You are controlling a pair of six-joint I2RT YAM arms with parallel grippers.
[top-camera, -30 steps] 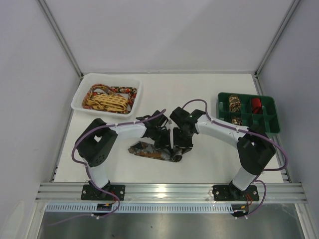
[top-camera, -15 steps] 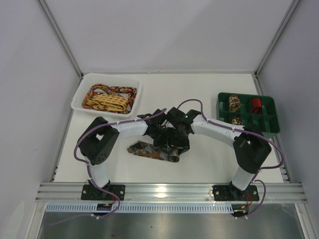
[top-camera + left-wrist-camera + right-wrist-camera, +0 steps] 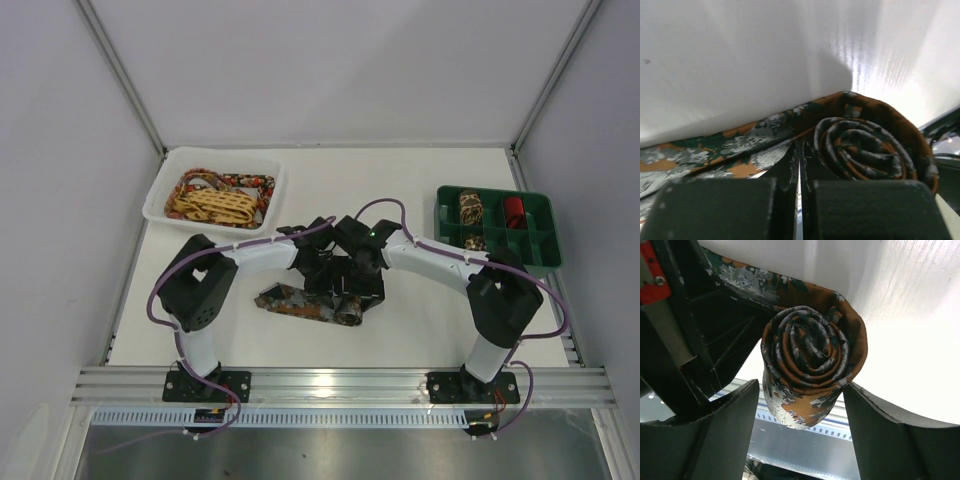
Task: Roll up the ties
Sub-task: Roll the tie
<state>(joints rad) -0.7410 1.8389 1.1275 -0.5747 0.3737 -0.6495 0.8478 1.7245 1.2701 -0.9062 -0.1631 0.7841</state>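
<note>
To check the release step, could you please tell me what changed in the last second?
The right gripper opened wide around the rolled end of the tie, its arm edging left. The left gripper stayed shut beside the rolled end; tie, white bin and green tray kept their places.

Left arm [image 3: 205, 285]: shoulder block raised over its base, forearm stretched right and slightly forward, wrist pitched down.

Left gripper [image 3: 320, 274]: low at centre. Its fingers [image 3: 785, 180] are pressed flat together, with only a hairline seam between them.

Right arm [image 3: 500, 300]: mirrors the left, elbow high, forearm angled left toward centre.

Right gripper [image 3: 360, 292]: just beside the left one, pointing down. Its fingers [image 3: 720, 430] stand well apart, with a wide gap between them.

Both wrists crowd together about midway between the two bases, forward of them.
</note>
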